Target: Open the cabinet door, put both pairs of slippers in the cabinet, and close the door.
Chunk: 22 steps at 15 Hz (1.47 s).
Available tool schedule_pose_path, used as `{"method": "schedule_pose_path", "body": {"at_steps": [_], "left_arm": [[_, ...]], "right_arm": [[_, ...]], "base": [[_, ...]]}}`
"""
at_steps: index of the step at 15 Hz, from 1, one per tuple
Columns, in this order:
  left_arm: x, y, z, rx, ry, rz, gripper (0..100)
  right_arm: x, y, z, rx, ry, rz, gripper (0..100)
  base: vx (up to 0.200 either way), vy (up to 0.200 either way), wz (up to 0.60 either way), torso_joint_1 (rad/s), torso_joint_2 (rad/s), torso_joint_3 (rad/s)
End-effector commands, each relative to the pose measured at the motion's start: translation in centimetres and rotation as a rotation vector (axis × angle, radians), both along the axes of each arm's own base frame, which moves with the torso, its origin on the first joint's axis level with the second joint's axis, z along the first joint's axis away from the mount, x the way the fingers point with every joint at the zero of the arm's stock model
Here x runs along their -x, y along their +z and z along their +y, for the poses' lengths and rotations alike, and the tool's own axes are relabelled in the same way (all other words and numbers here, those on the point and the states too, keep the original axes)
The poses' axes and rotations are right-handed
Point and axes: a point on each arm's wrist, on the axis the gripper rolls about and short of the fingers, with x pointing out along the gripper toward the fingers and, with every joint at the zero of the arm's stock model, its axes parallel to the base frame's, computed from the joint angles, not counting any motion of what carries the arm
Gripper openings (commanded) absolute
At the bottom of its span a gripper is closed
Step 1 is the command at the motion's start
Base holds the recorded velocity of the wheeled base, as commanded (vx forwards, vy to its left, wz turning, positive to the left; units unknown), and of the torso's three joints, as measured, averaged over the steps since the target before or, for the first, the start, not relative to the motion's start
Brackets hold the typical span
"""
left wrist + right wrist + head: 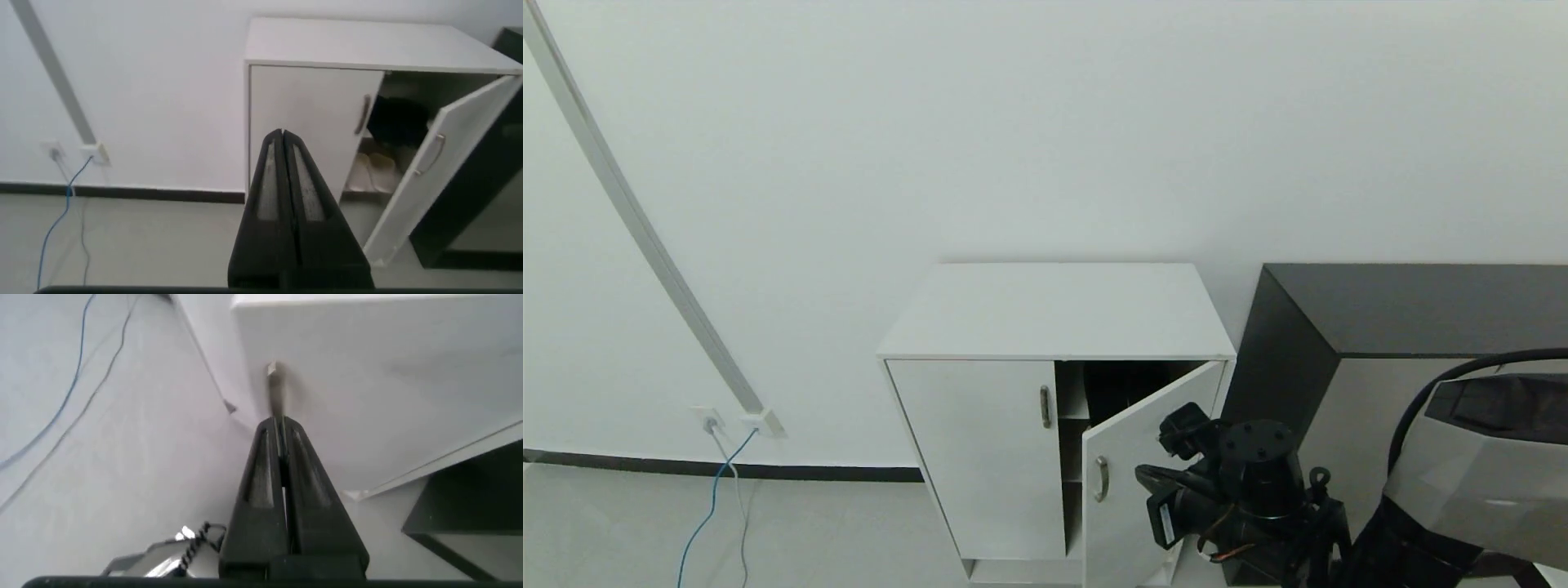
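- Head view: white cabinet sits against the wall. Its left door is shut and its right door is swung partway open, so there's a dark gap between them.
- The right arm is low down, just in front of the open door's outer face and close to its handle. Can't make out the fingers from up here.
- A dark unit stands right beside the cabinet on the right. Over on the left there's a wall socket with a blue cable trailing down to the floor, plus a strip of trunking slanting up the wall.
- Left wrist view: the left gripper has its two fingers pressed flat together with nothing between them. It's hanging in the air, well clear of the cabinet.
- Past it you can see inside. A pair of pale slippers sits on a shelf behind the open door, with a dark shape above them that I honestly can't identify.
- Right wrist view: the right gripper is also closed up tight, tips right at the end of the door handle against the white door face. Whether it's actually touching the handle, no idea.
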Motion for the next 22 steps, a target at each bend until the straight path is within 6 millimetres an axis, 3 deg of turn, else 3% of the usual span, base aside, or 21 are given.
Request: {"method": "schedule_pose_path", "body": {"at_steps": [1, 6, 9, 13, 22], "left_arm": [[0.0, 0.0, 0.0, -0.001, 0.002, 0.0, 0], [0.0, 0.0, 0.0, -0.001, 0.002, 0.0, 0], [0.0, 0.0, 0.0, -0.001, 0.002, 0.0, 0], [0.0, 0.0, 0.0, -0.002, 0.002, 0.0, 0], [0.0, 0.0, 0.0, -0.001, 0.007, 0.0, 0]], "right_arm": [[0.3, -0.6, -0.7, 0.033, -0.005, 0.016, 0], [1.6, -2.1, -1.5, 0.053, 0.054, 0.06, 0], [1.7, -2.8, -1.3, 0.069, 0.066, 0.061, 0], [1.7, -3.0, -1.3, 0.071, 0.068, 0.061, 0], [0.9, -4.0, -0.9, 0.065, 0.062, 0.054, 0]], "base": [[0.0, 0.0, 0.0, 0.0, 0.0, 0.0], [0.0, 0.0, 0.0, 0.0, 0.0, 0.0], [0.0, 0.0, 0.0, 0.0, 0.0, 0.0], [0.2, 0.0, 0.0, 0.001, 0.0, 0.005], [0.0, 0.0, 0.0, 0.0, 0.0, 0.0]]}}
